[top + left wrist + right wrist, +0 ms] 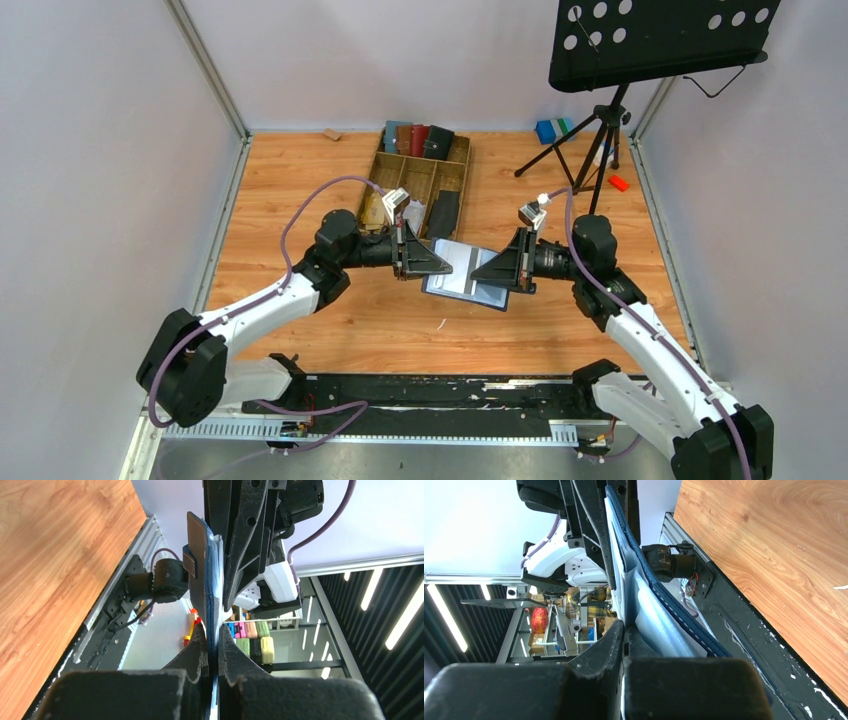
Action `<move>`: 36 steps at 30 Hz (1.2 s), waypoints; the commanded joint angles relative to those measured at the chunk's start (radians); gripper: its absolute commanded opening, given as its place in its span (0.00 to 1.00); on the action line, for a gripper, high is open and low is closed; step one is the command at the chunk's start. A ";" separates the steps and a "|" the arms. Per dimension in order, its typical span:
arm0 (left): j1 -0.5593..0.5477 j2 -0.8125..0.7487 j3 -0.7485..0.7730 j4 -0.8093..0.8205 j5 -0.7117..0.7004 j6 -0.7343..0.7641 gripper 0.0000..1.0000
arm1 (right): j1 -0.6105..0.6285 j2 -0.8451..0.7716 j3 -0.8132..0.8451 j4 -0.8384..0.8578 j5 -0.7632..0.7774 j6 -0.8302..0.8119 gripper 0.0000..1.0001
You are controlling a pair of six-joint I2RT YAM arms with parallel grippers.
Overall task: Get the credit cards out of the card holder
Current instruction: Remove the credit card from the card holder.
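The left gripper [214,641] is clamped on one end of the holder [209,587], its two fingers pressed tight on the navy edge, which the left wrist view shows edge-on running straight up from them. The right gripper [624,634] is likewise closed on the opposite end, with the stitched blue cover and a pale inner pocket rising from its fingers. From above, the two grippers face each other tip to tip near the middle of the table [300,190], with the holder spread open between them, inner side up, held off the wood and roughly level. Pale cards [462,263] sit in its pockets; how many cannot be told. A small tab [189,562] sticks out from the holder's side. Just behind the grippers lies a wooden tray [400,172] with compartments, and four spare wallets [420,139], teal, brown, red and black, stand along its far end. A music stand [655,40] rises at the far right.
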 commanded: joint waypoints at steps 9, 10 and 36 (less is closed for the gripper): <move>0.067 -0.054 -0.041 0.091 0.062 -0.055 0.00 | -0.022 -0.038 0.026 0.043 -0.045 -0.027 0.00; 0.068 -0.052 -0.044 0.104 0.063 -0.064 0.00 | -0.022 -0.036 0.027 0.048 -0.047 -0.027 0.00; 0.069 -0.049 -0.111 0.313 0.056 -0.203 0.00 | 0.048 0.069 0.036 0.253 -0.048 0.057 0.36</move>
